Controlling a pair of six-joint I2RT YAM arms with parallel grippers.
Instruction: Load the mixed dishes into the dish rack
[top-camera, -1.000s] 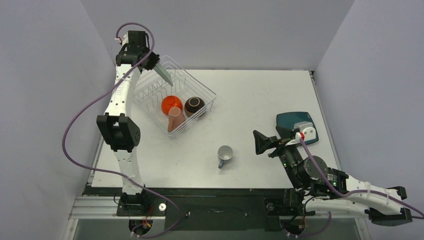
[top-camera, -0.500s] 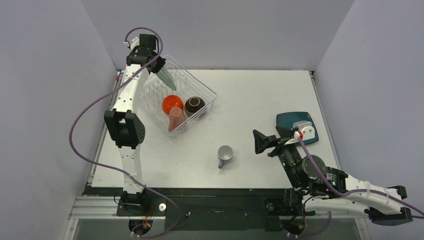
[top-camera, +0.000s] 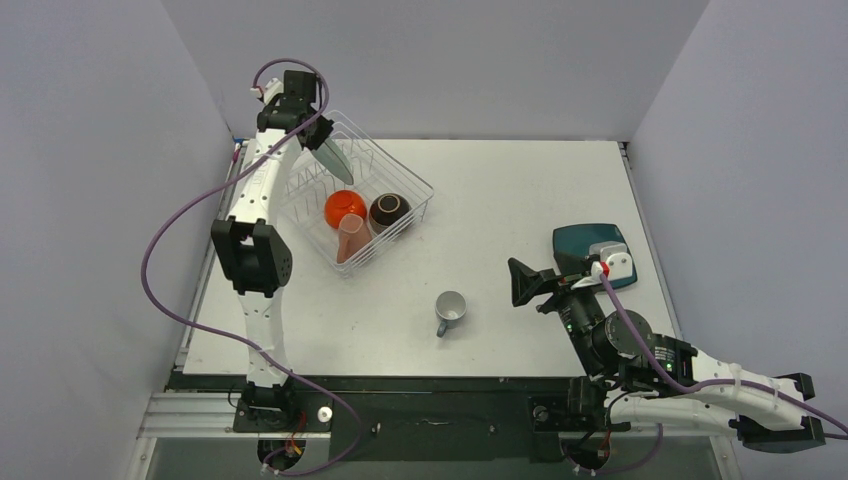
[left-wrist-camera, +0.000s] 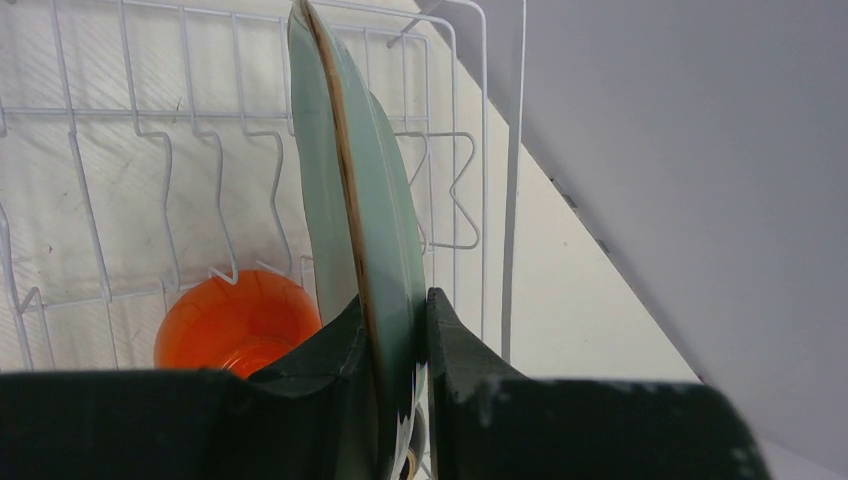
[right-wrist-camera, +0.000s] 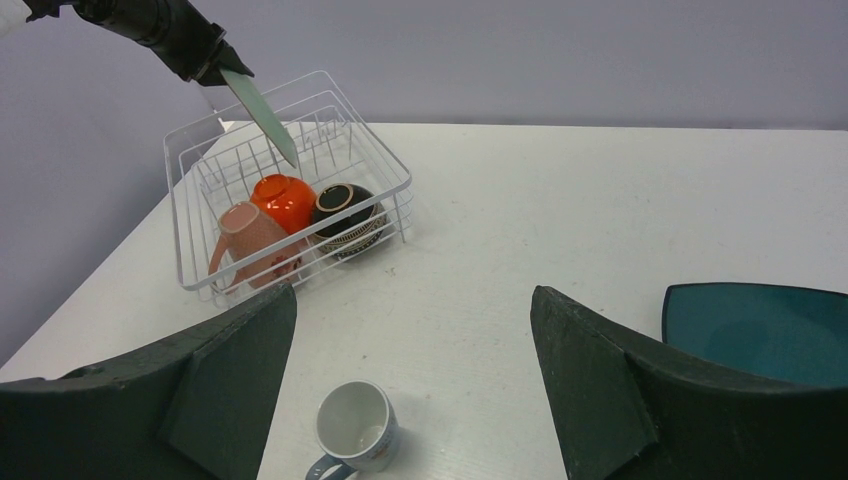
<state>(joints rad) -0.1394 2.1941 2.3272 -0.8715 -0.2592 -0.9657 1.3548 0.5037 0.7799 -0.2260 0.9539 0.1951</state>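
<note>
My left gripper (left-wrist-camera: 395, 300) is shut on the rim of the round pale-teal plate (left-wrist-camera: 350, 180), which hangs edge-on and tilted over the far-left part of the white wire dish rack (top-camera: 415, 185). Inside the rack lie the orange-red bowl (top-camera: 343, 207), the brown bowl (top-camera: 389, 212) and the pink mug (top-camera: 349, 235). The grey-blue mug (right-wrist-camera: 355, 425) stands upright on the table, below and ahead of my right gripper (right-wrist-camera: 412, 295), which is open and empty. The dark-teal rounded-square plate (right-wrist-camera: 760, 330) lies flat to its right.
The rack's upright dividers (left-wrist-camera: 250, 200) stand below the hanging plate. Grey walls close in the table (top-camera: 520, 190) on the left, back and right. The left arm's purple cable (top-camera: 165, 240) loops out past the table's left edge.
The left wrist has swung a little to the right above the rack's far corner, with the plate still in its grip. The right arm has stayed still.
</note>
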